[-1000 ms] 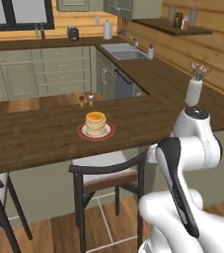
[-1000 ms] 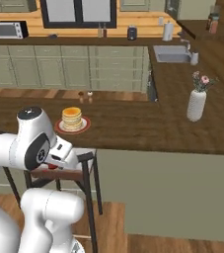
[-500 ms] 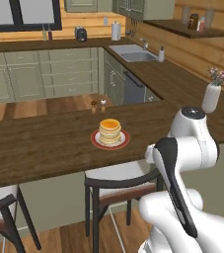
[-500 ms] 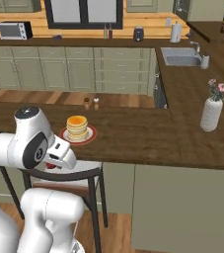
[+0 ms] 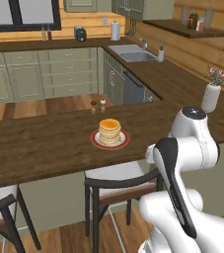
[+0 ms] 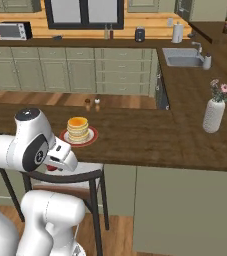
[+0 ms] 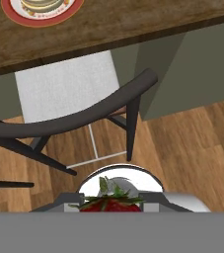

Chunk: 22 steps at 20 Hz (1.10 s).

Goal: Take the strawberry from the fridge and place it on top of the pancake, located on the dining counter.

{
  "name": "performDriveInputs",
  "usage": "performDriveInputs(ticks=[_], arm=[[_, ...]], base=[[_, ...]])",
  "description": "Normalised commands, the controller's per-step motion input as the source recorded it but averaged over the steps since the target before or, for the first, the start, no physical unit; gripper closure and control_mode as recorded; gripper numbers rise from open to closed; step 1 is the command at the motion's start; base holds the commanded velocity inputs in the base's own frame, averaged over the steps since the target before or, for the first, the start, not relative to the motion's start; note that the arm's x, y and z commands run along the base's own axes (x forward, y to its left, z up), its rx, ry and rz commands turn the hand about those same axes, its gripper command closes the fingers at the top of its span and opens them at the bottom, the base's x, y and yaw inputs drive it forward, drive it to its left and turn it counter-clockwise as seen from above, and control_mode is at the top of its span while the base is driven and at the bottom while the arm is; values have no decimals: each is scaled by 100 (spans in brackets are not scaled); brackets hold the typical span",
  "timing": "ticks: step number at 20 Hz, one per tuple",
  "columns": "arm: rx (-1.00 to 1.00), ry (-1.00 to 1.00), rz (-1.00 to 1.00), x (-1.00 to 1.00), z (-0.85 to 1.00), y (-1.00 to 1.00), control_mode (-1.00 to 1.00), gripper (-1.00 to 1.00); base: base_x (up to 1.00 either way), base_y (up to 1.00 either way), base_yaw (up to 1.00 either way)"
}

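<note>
While the arm stands folded low at the near side of the dining counter, things lie as follows.

Gripper: the gripper point(image 7: 111, 207) points down over the stool; its fingers stand well apart, one on each side of the strawberry, with the berry pinched between them at the bottom of the hand view.
Strawberry: the strawberry point(image 7: 111, 203) is red with green leaves spread on top, held at the fingertips above the wooden floor, off the counter and below its near edge. In the right base view a small red spot point(image 6: 51, 168) shows under the white hand, beside the stool's back.
Pancake: the pancake point(image 5: 110, 131) is a golden stack on a white plate with a red rim point(image 5: 95, 141), standing near the middle of the counter's width, closer to the near edge than the far one. Nothing lies on top of the stack.
Dining counter: the dining counter point(image 5: 39, 148) is dark-brown wood, running left to right and turning toward the sink side at its right end.
Stool: a black-framed stool point(image 7: 66, 96) with a pale seat is tucked at the near edge, right below the plate.
Shakers: two small shakers point(image 6: 92, 103) stand side by side at the far edge, behind the pancake.
Vase: a white vase point(image 6: 213, 114) with pink flowers stands toward the counter's right end, well apart from the plate.
</note>
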Motion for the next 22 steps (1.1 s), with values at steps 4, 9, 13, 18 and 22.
performDriveInputs(ticks=[4, 9, 13, 18, 22], arm=[[0, 0, 0, 0, 0, 0, 100, 100], [0, 0, 0, 0, 0, 0, 100, 100], [0, 0, 0, 0, 0, 0, 100, 100], [0, 0, 0, 0, 0, 0, 100, 100], [0, 0, 0, 0, 0, 0, 100, 100]], base=[[0, 100, 10], [-5, 93, 10], [-16, 89, 8], [1, 100, 4], [15, 98, 1]])
